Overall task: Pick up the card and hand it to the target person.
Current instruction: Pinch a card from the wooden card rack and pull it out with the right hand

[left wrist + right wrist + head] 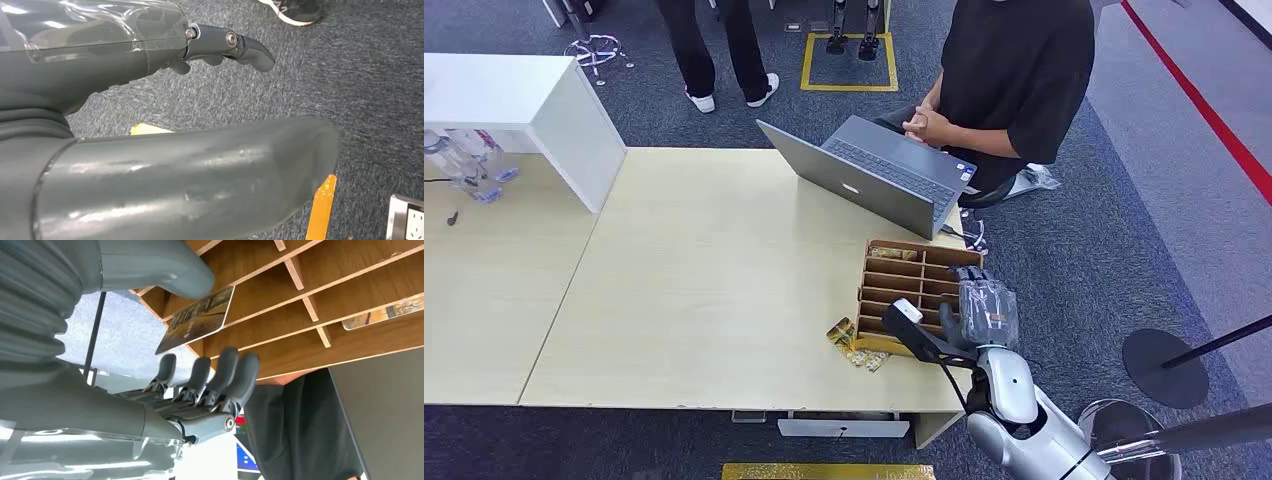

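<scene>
Right hand: hovering over the near right corner of the wooden organizer, fingers extended together and thumb set apart, gripping nothing; in the right wrist view the thumb tip is lying close to the card, and contact cannot be told.
Card: standing tilted in a slot of the organizer near the hand's thumb; its printing is showing as a dark, gold-toned picture with small pale marks too blurred to read.
Organizer contents: thin dividers are splitting it into long slots; a second card is lying in another slot, cut off by the frame edge.
Loose items: a few small gold-patterned packets are lying on the tabletop against the organizer's near left corner, print unreadable.
Left hand: hanging over grey carpet, fingers open and extended, nothing held.
Laptop: sitting open beyond the organizer, a small pale logo on its lid, illegible.
Person: sitting behind the laptop in a black shirt, hands clasped, head cut off.
</scene>
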